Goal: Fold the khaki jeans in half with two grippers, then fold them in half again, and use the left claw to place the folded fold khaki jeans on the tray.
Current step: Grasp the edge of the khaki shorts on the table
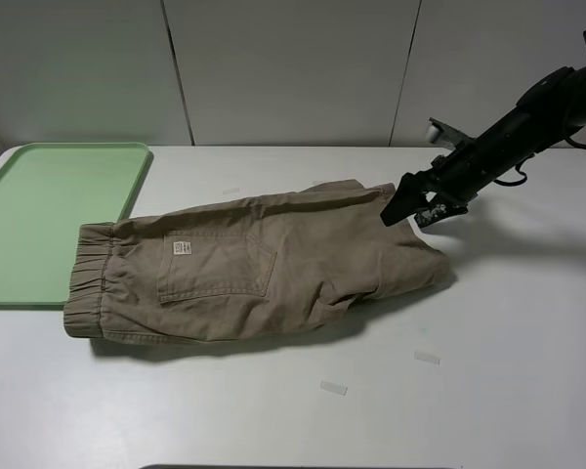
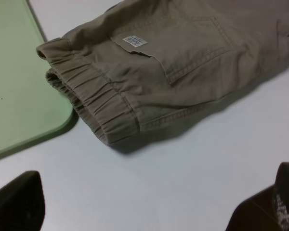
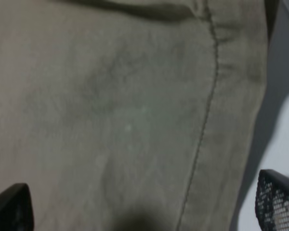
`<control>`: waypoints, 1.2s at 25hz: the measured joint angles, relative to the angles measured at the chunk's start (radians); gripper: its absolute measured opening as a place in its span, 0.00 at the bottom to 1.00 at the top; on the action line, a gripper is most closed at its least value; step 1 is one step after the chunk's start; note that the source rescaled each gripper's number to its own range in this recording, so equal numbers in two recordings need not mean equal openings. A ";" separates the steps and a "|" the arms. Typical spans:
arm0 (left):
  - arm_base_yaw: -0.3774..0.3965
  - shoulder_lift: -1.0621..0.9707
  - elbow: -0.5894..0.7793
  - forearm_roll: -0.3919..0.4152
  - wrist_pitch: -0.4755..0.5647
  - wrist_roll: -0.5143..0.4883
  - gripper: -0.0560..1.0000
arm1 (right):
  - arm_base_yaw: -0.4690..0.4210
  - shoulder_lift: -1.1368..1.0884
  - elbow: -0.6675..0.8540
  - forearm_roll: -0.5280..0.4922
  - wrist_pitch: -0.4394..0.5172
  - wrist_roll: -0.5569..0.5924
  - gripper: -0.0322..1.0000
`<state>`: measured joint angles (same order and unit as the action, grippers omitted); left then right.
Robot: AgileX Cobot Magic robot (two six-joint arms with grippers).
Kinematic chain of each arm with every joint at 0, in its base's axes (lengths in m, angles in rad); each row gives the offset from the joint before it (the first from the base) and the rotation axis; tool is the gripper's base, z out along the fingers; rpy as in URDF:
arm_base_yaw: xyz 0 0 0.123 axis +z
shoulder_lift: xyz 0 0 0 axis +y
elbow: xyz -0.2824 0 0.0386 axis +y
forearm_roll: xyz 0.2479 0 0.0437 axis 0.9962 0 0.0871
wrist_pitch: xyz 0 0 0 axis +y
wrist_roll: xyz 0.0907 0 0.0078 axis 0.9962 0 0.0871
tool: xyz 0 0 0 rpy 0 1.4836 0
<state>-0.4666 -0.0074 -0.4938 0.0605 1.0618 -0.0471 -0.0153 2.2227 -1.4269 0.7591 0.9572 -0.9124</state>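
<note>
Exterior high: jeans [image 1: 244,269] folded nr tray [image 1: 49,215].

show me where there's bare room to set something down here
The green tray is bare. So is the table between the khaki shorts and the near edge. Crowded: mid-table under the shorts, and their hem end where the right gripper hovers.

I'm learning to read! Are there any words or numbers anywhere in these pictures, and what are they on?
White label on the khaki jeans, on the back pocket: rows of dark print, too small and blurred to read.
Tray and table: no writing that I can see.
</note>
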 joint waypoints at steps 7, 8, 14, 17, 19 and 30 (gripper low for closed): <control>0.000 0.000 0.000 0.000 0.000 0.000 1.00 | 0.044 0.030 -0.005 0.019 -0.008 -0.002 1.00; 0.000 0.000 0.000 0.000 0.000 0.000 1.00 | 0.051 0.034 -0.007 0.023 -0.008 -0.002 1.00; 0.000 -0.001 0.000 0.000 0.001 0.000 1.00 | 0.094 0.041 -0.013 0.044 -0.017 -0.003 1.00; 0.000 -0.001 0.000 0.000 0.001 0.000 1.00 | 0.109 0.041 -0.013 0.047 -0.019 -0.003 1.00; 0.000 -0.001 0.000 0.000 0.001 0.000 1.00 | 0.120 0.042 -0.013 0.048 -0.020 -0.003 0.99; 0.000 -0.001 0.000 0.000 0.001 0.000 1.00 | 0.171 0.049 -0.013 0.016 -0.075 -0.001 0.67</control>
<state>-0.4666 -0.0086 -0.4938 0.0605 1.0626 -0.0471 0.1560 2.2718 -1.4404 0.7751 0.8822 -0.9136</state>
